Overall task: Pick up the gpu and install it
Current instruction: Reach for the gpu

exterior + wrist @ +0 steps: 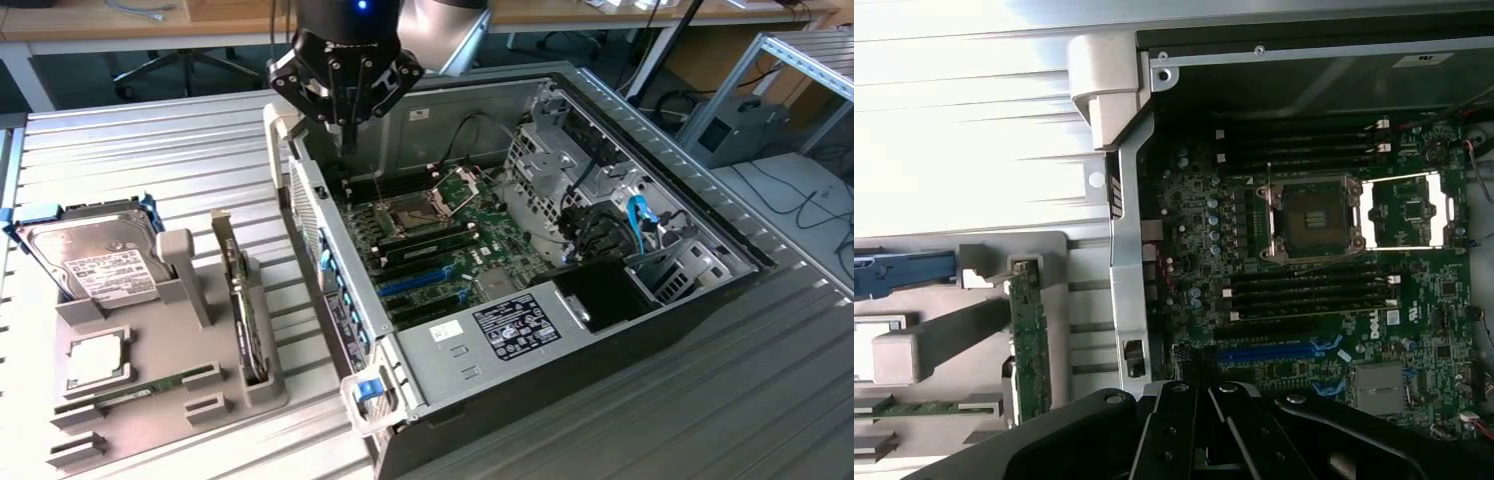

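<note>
The gpu stands on its edge in a slot of the grey holder tray to the exterior view's left of the computer. Its green board edge also appears in the wrist view. My gripper hangs above the rear left corner of the open computer case, well away from the gpu. Its fingers are shut together, point down and hold nothing. In the wrist view the gripper shows over the motherboard, near the blue slots.
A silver hard drive and a memory stick sit in the same tray. The case wall stands between tray and motherboard. Inside are the CPU socket, drive cages and power supply.
</note>
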Controlling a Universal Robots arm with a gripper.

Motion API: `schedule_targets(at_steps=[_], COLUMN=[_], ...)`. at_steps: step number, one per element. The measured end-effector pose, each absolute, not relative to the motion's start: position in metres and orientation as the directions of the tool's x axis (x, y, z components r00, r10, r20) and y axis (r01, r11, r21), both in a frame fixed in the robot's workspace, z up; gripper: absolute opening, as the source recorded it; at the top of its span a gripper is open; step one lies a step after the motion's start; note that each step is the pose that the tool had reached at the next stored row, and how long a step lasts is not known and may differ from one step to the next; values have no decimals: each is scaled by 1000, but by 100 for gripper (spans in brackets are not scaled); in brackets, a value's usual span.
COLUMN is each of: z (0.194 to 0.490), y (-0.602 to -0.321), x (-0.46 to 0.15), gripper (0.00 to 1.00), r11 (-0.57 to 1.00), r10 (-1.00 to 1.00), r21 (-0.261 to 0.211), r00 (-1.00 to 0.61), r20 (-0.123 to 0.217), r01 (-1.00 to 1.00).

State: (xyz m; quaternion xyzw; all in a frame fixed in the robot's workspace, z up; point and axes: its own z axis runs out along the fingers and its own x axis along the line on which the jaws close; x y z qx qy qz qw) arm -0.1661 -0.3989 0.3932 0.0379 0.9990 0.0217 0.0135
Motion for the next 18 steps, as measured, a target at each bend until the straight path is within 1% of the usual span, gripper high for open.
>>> schedule_targets(at_steps=[18], z=[393], y=[-399], x=[-179], gripper=[11], r11=[996], r10=[76], r21=[44], r00=[-997], r20=[-25], r01=[75])
